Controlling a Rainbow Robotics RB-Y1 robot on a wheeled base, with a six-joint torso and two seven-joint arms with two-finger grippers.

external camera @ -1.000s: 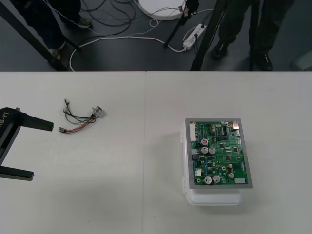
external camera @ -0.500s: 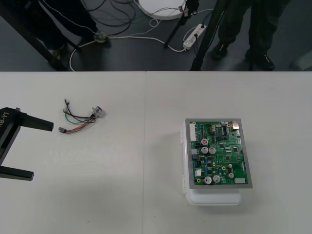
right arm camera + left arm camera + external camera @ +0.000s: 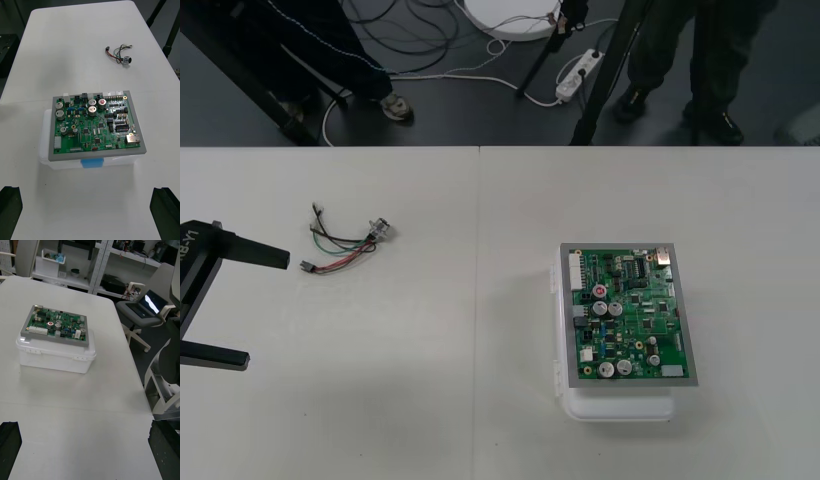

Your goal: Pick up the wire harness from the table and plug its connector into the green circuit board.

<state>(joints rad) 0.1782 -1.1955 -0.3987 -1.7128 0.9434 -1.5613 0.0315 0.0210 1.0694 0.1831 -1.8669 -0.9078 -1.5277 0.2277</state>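
Nothing on the table has moved since the earlier frames: the left gripper [image 3: 266, 308] stays at the left edge of the table [image 3: 430, 400], and the wire harness [image 3: 345, 243] lies in the same place. The fingers of this gripper stand wide apart and hold nothing.

The harness lies flat on the table, near the tip of the farther finger [image 3: 250, 252], toward the table's middle and a little toward the far edge. Its long axis runs obliquely. The small black plug [image 3: 307, 266] is the end nearest to the gripper, and the round metal socket [image 3: 380, 229] is the farther end, with the thin wires looping between them.

The green circuit board [image 3: 630, 315] sits on its white base [image 3: 620, 405], well apart from the harness, on the right half of the table. The right gripper [image 3: 87, 191] is also spread open and empty. From it the board is near, and the harness lies far beyond the board.

I judge that the left arm is clearly the nearer one for the pick. It needs a short move forward and toward the far edge, with the open fingers set across the wires.
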